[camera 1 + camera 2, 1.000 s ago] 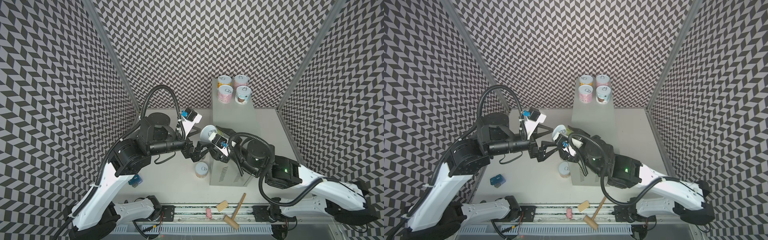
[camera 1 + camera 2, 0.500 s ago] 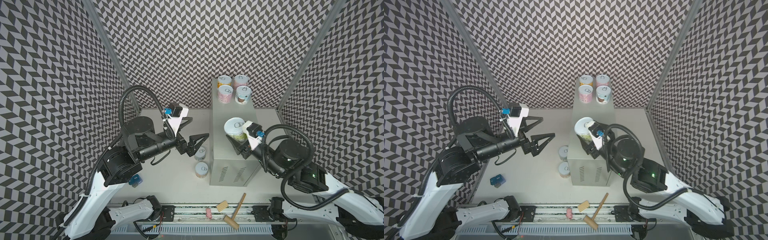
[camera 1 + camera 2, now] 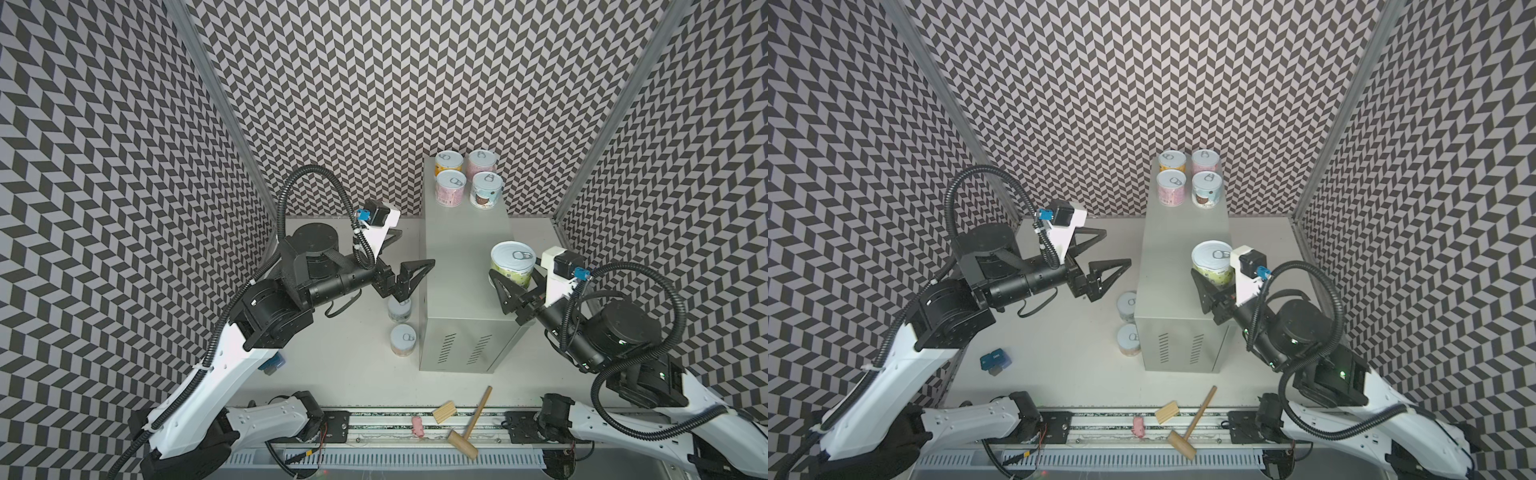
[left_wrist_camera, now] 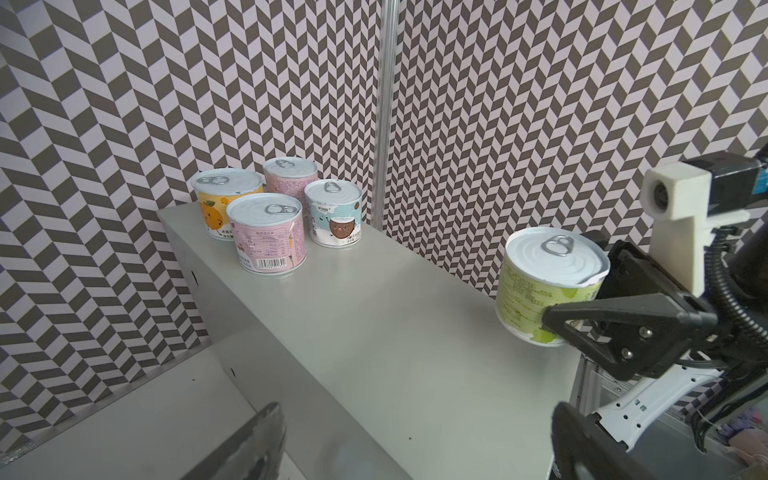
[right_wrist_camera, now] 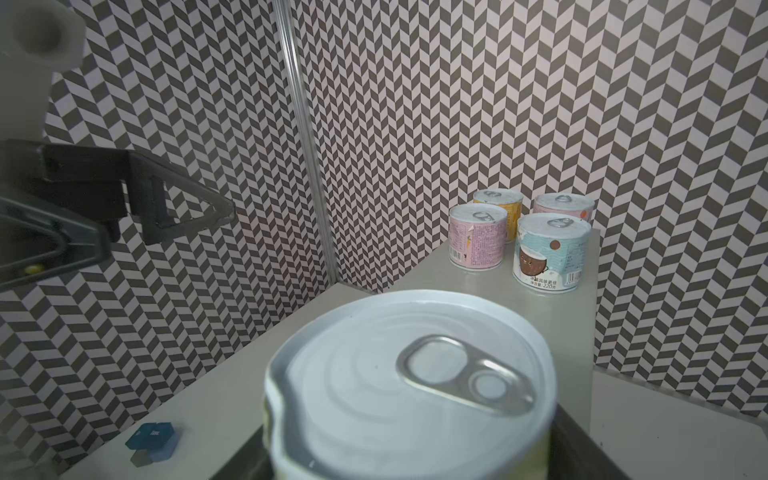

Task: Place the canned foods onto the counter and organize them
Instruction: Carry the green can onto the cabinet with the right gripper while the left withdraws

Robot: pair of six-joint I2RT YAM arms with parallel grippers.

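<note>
On the counter four cans stand far back, the right claw pinches a green can over its right side, the left claw is spread and empty, and two cans wait on the table to its left.

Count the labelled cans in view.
7: four cans at the grey metal cabinet's far end, one green can in the right gripper, two on the white tabletop beside it. None seems hidden.

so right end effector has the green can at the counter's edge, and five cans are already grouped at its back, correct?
No, four cans, not five: yellow can, pink can, second pink can, light blue can, per the left wrist view. The right end effector does hold the green can at the counter's edge.
</note>
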